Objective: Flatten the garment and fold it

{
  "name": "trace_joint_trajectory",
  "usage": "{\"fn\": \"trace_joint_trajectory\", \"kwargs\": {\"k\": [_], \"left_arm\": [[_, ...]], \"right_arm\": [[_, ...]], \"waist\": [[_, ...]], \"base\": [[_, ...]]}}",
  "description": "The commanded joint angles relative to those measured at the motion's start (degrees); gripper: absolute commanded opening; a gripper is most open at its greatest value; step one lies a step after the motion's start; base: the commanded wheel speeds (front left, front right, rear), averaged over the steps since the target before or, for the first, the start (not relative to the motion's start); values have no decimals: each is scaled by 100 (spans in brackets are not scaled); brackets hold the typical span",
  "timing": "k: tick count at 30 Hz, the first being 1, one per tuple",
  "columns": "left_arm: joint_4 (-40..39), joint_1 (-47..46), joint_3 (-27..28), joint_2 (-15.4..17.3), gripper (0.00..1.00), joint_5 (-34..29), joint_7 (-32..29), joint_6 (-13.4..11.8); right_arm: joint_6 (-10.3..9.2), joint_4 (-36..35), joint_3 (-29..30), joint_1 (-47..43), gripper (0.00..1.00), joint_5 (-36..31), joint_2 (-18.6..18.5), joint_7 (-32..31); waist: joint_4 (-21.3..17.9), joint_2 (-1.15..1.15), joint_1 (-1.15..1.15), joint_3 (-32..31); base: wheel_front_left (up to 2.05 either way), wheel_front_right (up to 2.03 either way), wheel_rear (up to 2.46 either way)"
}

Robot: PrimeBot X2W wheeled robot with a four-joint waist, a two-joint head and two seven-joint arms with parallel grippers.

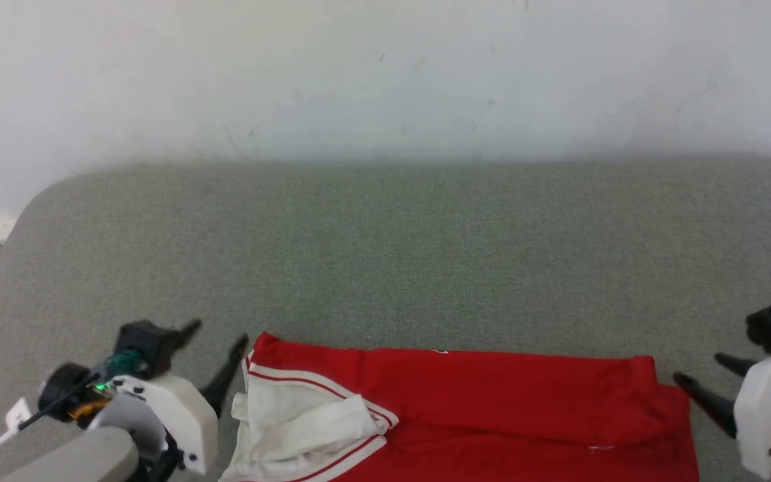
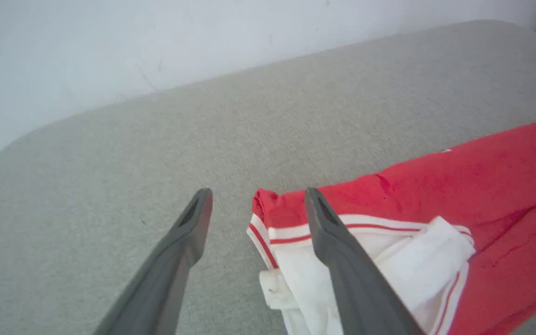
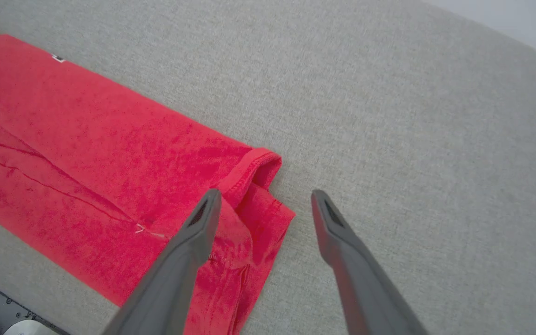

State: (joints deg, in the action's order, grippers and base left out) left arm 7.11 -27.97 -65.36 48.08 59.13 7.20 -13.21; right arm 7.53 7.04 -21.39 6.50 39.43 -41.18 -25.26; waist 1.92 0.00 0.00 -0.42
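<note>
Where the counter (image 1: 385,254) meets the near edge of the head view, the garment (image 1: 492,395) lies as a long red band running left to right. It is doubled over on itself, with a crumpled white sleeve (image 1: 298,422) and its red-white striped trim bunched at the left end.

Left hand (image 1: 219,333): fingers apart, holding nothing, just beside the sleeve end.

Right hand (image 1: 699,368): fingers apart, holding nothing, beside the hemmed end (image 3: 258,163), where the layers sit slightly offset.

Judgement: a soft, light, limp knit, not fragile, likely to drag and wrinkle on the coarse grey surface. The best holds appear to be the two outer corners, pinching every layer at the hem and at the shoulder seam.

Beyond the garment, the grey counter runs back to a pale wall (image 1: 385,80).
</note>
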Motion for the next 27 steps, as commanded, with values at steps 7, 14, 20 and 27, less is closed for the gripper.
{"fn": "trace_joint_trajectory", "kwargs": {"k": [7, 14, 20, 27], "left_arm": [[-571, 575, 1686, -499, 100, -1269, 775, -1826], [-1159, 1714, 3534, -1403, 100, -2830, 778, -2390], [-1473, 2672, 4966, -2420, 100, -4024, 779, -1915], [-1285, 3051, 5560, -3089, 100, -4519, 779, -879]], "right_arm": [[-4, -667, 401, 29, 100, 71, -353, -1222], [-4, -595, 223, 287, 100, 216, -375, -2248], [-4, 9, 159, 381, 100, 273, 47, -2617], [-4, 661, 195, 319, 100, 162, 471, -2463]], "waist": [[0, 0, 0, 139], [109, 0, 0, 302], [324, 0, 0, 457], [469, 0, 0, 585]], "base": [[0, 0, 0], [0, 0, 0], [0, 0, 0], [0, 0, 0]]}}
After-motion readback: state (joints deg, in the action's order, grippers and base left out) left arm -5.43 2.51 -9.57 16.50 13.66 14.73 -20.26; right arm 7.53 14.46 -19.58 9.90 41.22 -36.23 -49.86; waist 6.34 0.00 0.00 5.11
